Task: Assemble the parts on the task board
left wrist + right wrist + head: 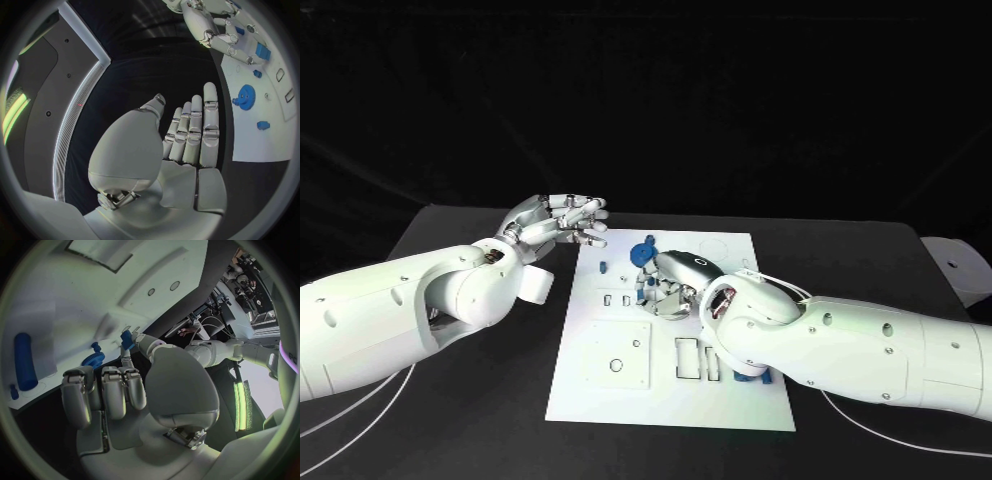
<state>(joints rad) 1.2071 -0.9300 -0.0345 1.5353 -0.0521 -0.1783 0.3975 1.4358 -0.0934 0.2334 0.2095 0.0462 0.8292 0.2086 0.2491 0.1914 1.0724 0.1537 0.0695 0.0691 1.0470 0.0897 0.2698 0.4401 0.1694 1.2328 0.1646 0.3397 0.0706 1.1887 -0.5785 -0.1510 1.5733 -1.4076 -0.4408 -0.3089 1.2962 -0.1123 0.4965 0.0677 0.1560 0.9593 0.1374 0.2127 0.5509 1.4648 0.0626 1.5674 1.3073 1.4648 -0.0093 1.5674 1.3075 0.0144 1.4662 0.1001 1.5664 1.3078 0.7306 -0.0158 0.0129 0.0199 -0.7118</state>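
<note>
The board (610,400) lies mid-table. The right hand (672,285) is over the board's middle, pinching a small blue part (127,339) between thumb and a fingertip well above the board surface; in the head view the hand hides this part. The left hand (560,222) hovers off the board's far left corner, fingers straight and together, holding nothing. A blue gear (646,251) sits at the far edge, just beside the right hand. A long blue part (750,374) near the right edge is mostly covered by the right arm.

Head camera looking down on task board (672,340), wrist cameras close behind hands, perhaps sharing blue gear (244,95).
</note>
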